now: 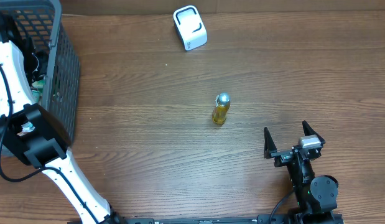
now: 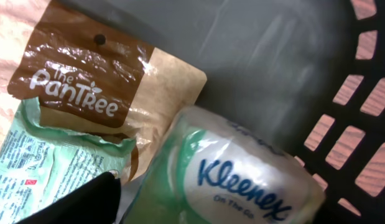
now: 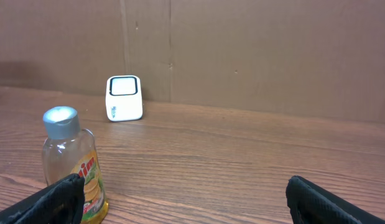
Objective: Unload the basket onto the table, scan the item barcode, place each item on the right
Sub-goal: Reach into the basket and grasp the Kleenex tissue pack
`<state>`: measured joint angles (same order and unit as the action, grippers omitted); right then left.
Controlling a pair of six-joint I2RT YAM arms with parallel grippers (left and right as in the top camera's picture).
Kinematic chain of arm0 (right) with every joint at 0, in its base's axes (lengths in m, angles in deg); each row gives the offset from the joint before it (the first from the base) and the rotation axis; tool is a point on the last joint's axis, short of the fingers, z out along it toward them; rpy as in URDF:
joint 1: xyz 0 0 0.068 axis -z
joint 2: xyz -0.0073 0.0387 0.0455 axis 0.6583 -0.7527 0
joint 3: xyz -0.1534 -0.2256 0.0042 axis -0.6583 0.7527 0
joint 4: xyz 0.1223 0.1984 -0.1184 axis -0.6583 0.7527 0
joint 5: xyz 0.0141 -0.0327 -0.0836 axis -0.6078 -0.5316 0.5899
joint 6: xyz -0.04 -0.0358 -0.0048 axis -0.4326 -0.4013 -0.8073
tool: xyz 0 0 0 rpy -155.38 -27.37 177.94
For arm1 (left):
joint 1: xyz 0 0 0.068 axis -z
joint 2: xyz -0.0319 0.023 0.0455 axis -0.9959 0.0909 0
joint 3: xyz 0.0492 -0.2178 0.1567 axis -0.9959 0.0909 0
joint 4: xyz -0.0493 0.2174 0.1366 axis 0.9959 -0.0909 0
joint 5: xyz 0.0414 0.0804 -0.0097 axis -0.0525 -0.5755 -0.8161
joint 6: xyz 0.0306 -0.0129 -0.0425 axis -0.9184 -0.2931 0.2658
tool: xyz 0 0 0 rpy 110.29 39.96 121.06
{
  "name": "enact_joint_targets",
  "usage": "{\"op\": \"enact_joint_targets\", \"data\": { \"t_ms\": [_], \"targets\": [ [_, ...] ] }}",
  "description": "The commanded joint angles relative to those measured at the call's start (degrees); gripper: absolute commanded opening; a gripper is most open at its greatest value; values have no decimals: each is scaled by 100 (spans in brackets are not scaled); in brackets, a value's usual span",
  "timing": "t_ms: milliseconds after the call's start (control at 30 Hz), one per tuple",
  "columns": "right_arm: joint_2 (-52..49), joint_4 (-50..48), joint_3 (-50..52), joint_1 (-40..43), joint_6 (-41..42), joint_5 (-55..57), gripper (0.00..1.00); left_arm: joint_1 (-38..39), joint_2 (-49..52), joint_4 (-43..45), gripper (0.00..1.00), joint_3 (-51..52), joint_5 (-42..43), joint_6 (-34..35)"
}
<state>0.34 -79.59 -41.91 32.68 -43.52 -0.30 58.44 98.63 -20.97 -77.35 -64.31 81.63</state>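
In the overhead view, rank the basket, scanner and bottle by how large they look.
1. basket, largest, though the frame edge cuts it off.
2. scanner.
3. bottle, smallest; it stands upright, so this view foreshortens it.

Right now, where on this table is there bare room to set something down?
Bare wood lies between the basket and the yellow bottle, and from the bottle to the white scanner. Crowded: inside the basket, Kleenex pack beside PanTree pouch.
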Motion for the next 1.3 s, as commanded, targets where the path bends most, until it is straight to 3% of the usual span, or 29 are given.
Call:
{"op": "enact_joint_targets", "data": {
  "t_ms": [0, 133, 300, 700, 933, 1067, 1267],
  "targets": [
    [42, -11, 61, 15, -24, 55, 100, -33, 68, 37, 68, -11, 66, -39],
    [42, -11, 61, 15, -22, 55, 100, -31, 31, -13, 57, -13, 68, -39],
    [42, -11, 61, 15, -22, 55, 100, -37, -151, -55, 52, -17, 66, 7],
    [42, -11, 61, 15, -24, 55, 100, -39, -391, -409, 50, -7, 173, 289],
    [42, -11, 61, 15, -24, 55, 100, -26, -391, -695, 54, -7, 170, 367],
    [42, -11, 61, 15, -22, 55, 100, -26, -389, -743, 62, 20, 170, 374],
    [42, -11, 61, 15, -24, 55, 100, -26, -380, -726, 93, 44, 168, 413]
  ]
}}
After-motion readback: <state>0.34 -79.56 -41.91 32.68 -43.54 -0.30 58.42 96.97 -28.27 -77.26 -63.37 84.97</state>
